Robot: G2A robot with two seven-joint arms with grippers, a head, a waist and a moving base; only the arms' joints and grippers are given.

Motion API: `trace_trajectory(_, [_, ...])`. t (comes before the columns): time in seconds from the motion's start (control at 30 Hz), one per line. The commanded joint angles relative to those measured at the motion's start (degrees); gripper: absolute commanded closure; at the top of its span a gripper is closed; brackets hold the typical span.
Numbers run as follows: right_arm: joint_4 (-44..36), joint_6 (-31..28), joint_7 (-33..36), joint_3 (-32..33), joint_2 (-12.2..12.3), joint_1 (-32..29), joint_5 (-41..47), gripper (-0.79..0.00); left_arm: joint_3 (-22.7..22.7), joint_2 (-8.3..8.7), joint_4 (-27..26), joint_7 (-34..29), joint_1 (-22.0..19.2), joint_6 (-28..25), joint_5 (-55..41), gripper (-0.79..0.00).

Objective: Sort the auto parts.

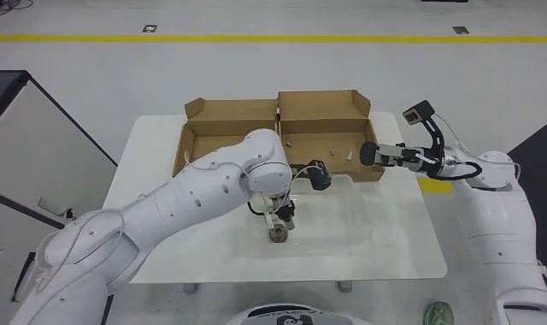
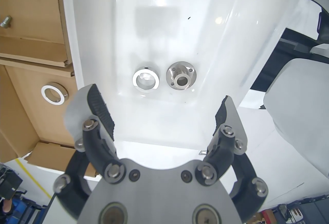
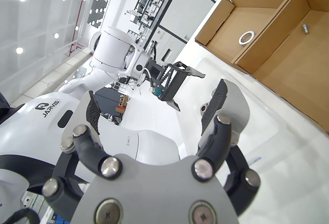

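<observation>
Two metal parts lie side by side on the white table (image 2: 180, 4): a plain ring (image 2: 145, 80) and a flanged hub (image 2: 181, 78). My left gripper (image 2: 164, 104) hangs open just above them, with nothing between its fingers; from above it (image 1: 280, 215) covers most of the parts (image 1: 278, 234). Another ring (image 2: 53, 93) lies in the left cardboard box (image 1: 231, 111), and a bolt (image 3: 304, 29) in the right box (image 1: 325, 107). My right gripper (image 3: 156, 104) is open and empty, held in the air by the right box's front corner (image 1: 362, 154).
The two open boxes stand side by side along the table's far edge, flaps raised. In the right wrist view the left arm's gripper (image 3: 180, 89) shows farther off over the table. The table's front edge lies close to the two parts.
</observation>
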Motion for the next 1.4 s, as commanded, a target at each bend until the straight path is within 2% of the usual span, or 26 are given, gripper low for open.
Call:
trace_trajectory(0.0, [0.0, 0.0, 0.0, 0.0, 0.0, 0.0, 0.0, -0.785, 1.04, -0.09, 0.46, 0.0, -0.21, 0.44, -0.03, -0.785])
trace_trajectory(0.17, [0.0, 0.0, 0.0, 0.0, 0.0, 0.0, 0.0, -0.785, 2.83, -0.08, 1.38, 0.0, -0.36, 1.14, 0.26, -0.785])
trace_trajectory(0.3, [0.0, 0.0, 0.0, 0.0, 0.0, 0.0, 0.0, -0.785, 3.87, -0.13, 2.14, 0.0, -0.05, 0.69, -0.02, -0.742])
trace_trajectory(0.6, [0.0, 0.0, 0.0, 0.0, 0.0, 0.0, 0.0, -0.785, 5.03, -0.71, 3.74, 0.62, 0.87, -0.69, -0.27, -0.785])
trace_trajectory(0.67, [0.0, 0.0, 0.0, 0.0, 0.0, 0.0, 0.0, -0.785, 5.05, -0.92, 3.79, 1.16, 0.84, -1.24, -0.05, -0.763])
trace_trajectory(0.93, [0.0, 0.0, 0.0, 0.0, 0.0, 0.0, 0.0, -0.785, 4.85, -1.5, 5.13, 0.21, 0.73, -1.67, -1.19, -0.785])
trace_trajectory(1.37, [0.0, 0.0, 0.0, 0.0, 0.0, 0.0, 0.0, -0.785, 4.85, -1.52, 5.17, 0.19, 0.72, -1.65, -1.29, -0.785])
